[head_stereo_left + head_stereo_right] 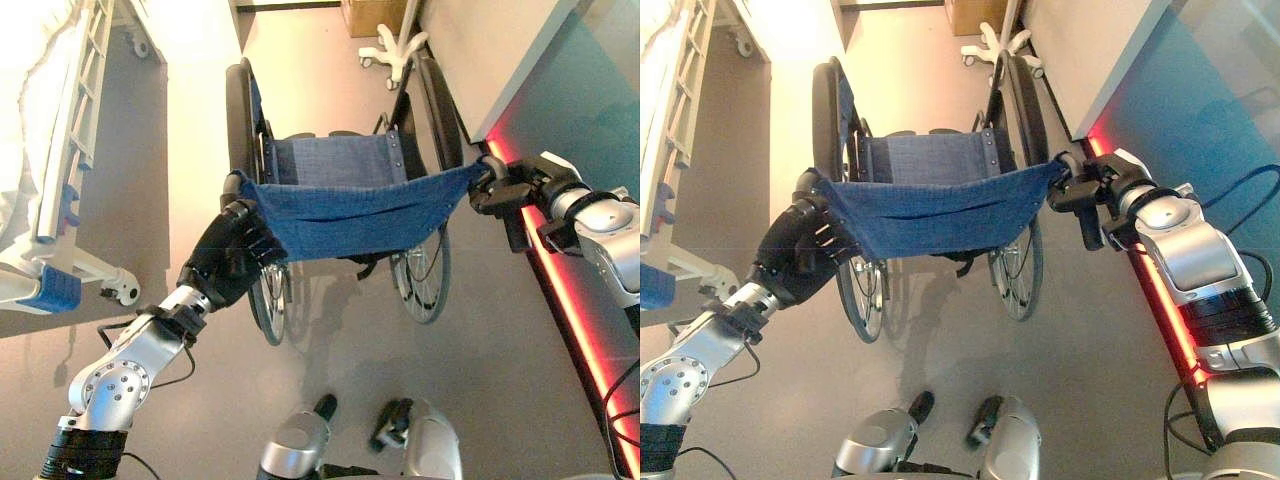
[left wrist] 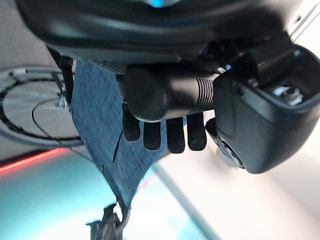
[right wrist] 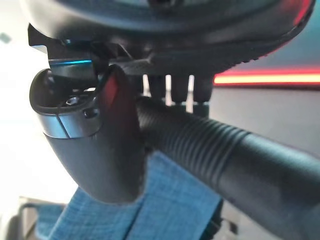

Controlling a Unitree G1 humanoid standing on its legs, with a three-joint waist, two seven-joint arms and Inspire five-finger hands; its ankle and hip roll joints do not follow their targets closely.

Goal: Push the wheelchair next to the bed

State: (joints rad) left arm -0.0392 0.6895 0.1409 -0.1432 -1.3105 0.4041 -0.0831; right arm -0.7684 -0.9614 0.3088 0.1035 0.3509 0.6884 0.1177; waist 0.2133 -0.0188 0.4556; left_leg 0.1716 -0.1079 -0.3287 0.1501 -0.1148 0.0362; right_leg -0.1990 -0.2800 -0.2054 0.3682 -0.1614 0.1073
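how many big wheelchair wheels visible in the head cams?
2. The left wheel stands on the side nearer the bed; the right wheel runs beside the wall. Smaller front casters may be hidden under the seat.

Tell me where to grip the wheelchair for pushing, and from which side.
Grip the wheelchair by its two ribbed push handles, from behind the backrest. They stick out rearward toward the robot, either side of the blue fabric; the left hand and right hand are curled round them.
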